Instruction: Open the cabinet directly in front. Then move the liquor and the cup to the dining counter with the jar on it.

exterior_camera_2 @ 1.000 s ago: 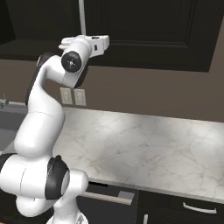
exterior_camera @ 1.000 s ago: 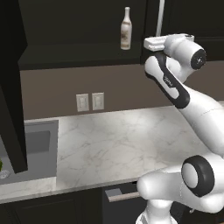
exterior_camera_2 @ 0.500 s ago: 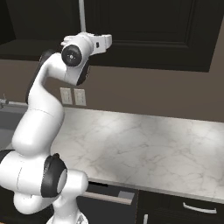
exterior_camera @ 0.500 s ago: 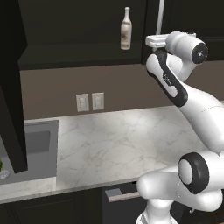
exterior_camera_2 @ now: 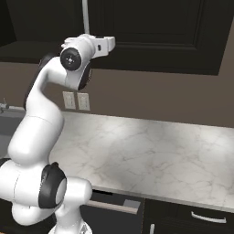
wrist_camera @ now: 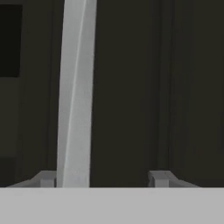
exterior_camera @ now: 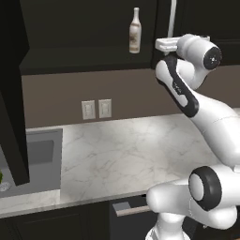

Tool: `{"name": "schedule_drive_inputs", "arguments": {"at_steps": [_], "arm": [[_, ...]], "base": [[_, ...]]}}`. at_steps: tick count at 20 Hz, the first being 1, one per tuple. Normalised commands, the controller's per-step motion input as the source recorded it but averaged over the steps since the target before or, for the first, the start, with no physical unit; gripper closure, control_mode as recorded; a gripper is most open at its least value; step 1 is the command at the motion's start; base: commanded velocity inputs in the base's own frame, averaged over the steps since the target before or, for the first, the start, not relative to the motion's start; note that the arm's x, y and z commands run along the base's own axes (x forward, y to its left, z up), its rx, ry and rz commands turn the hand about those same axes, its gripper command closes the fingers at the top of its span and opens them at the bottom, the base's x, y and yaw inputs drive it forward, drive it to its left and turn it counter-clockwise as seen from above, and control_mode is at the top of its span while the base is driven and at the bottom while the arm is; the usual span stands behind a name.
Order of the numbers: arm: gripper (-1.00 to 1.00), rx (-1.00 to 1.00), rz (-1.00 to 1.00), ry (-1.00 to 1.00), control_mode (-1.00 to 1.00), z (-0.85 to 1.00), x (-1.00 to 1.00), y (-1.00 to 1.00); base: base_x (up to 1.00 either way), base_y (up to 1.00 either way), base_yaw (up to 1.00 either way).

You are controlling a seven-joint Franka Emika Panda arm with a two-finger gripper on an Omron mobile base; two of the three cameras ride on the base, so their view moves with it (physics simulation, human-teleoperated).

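My claw is raised to the near-black cabinet, its two fingertips spread wide apart and gripping nothing. In the hand view the silver bar handle runs from the top of the frame down to the bottom, just inside my left-hand tip, and I cannot tell whether that tip touches it. The right door is shut in front of me. In the left base view the left door stands swung open along the left edge, and the liquor stands upright on the shelf at upper centre, near my wrist. Below lies the marble worktop with its sink at the left.
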Motion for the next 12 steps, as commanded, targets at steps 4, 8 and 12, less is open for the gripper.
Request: {"name": "schedule_drive_inputs", "arguments": {"at_steps": [4,8,12], "arm": [[1.00,0.00,-0.03,-0.11,-1.00,0.25,-0.49,-0.23],[1.00,0.00,-0.07,-0.12,-1.00,0.34,-0.86,-0.45],[1.00,0.00,-0.07,-0.11,-1.00,0.43,-0.95,-0.58]], "base": [[0.00,0.00,0.00],[0.00,0.00,0.00],[0.00,0.00,0.00]]}}
